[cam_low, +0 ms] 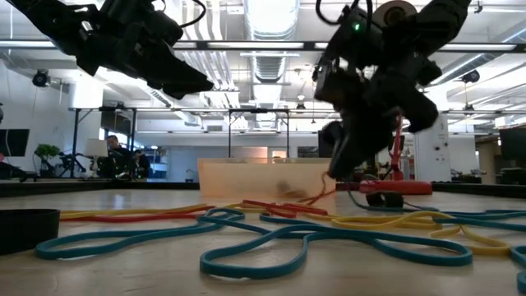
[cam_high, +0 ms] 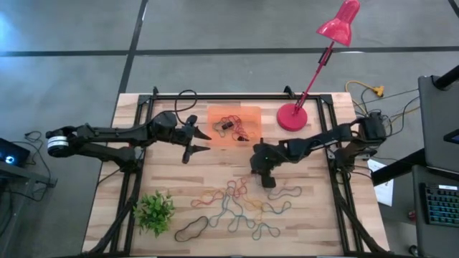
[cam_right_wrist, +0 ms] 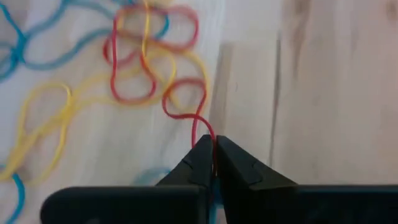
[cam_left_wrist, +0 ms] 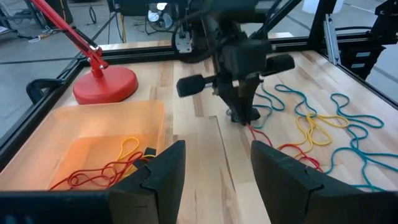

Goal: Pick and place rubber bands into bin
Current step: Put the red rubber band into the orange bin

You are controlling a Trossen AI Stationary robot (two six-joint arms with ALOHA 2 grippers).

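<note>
A red rubber band (cam_right_wrist: 186, 99) is trailing toward the counter's front edge from the right end effector (cam_right_wrist: 214, 163), clamped on its near loop; the bin (cam_high: 251, 113) is waiting beyond, toward the back edge.

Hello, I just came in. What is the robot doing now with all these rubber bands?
It is moving rubber bands into the orange bin, which already holds a few. The right gripper is down at the table, shut on a red rubber band at the edge of the loose pile. The left gripper is open, just left of the bin, holding nothing.
</note>
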